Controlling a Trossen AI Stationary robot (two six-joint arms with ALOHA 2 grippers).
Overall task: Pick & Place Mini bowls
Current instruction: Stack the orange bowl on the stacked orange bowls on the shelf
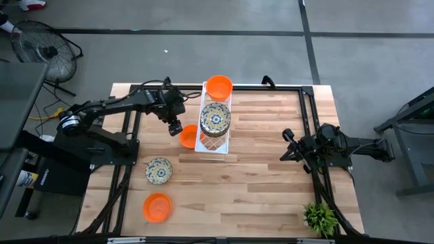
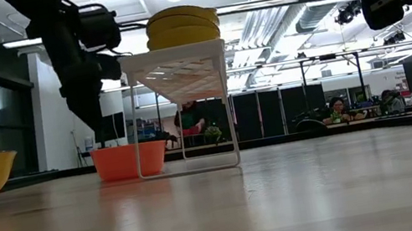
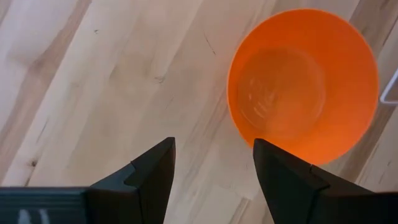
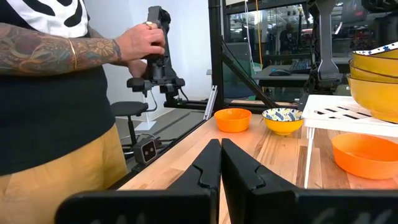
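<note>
My left gripper hangs open and empty above the table, fingers pointing down, just left of a plain orange mini bowl. That bowl rests on its base on the table, partly under the left edge of the white lattice tray. On the tray stand a stack of floral bowls and orange bowls at its far end. A floral bowl and an orange bowl rest on the table at near left. My right gripper is shut and empty at the table's right side.
The tray stands on thin legs at the table's far middle. A small green plant sits at the near right corner. A person stands beyond the table's near side holding a device. Bare wood lies between the tray and my right arm.
</note>
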